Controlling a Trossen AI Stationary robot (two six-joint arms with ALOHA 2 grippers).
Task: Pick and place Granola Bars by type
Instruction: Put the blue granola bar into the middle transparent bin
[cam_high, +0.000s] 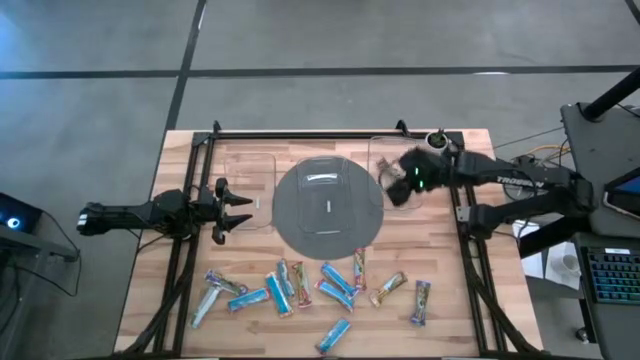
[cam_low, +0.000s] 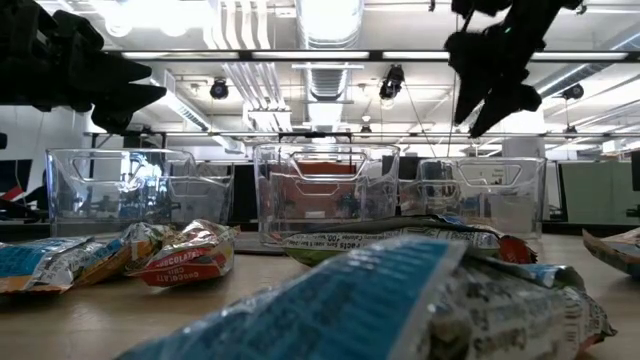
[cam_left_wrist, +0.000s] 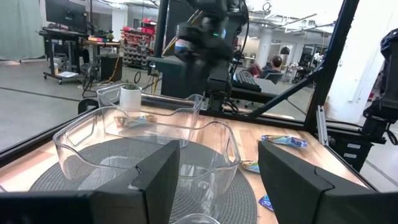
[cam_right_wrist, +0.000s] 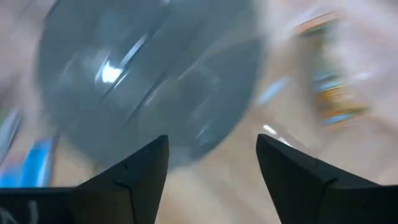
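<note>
Several wrapped Granola Bars (cam_high: 300, 285) in light-blue, tan and silvery wrappers lie scattered on the near half of the wooden table. One tan bar (cam_left_wrist: 134, 119) lies in the clear tray at the far right (cam_high: 385, 150), and it shows blurred in the right wrist view (cam_right_wrist: 329, 93). My right gripper (cam_high: 392, 185) hangs above that tray, pointing down at a slant, open with nothing between its fingers (cam_right_wrist: 211, 146). My left gripper (cam_high: 245, 208) waits at the table's left, level and open (cam_left_wrist: 217, 162).
Three clear trays stand in a row at the far side. The left one (cam_high: 250, 170) and the right one rest on the wood, and the middle one (cam_high: 330, 190) sits on a round grey plate (cam_high: 290, 220). A black frame rail (cam_high: 300, 133) runs along the far edge.
</note>
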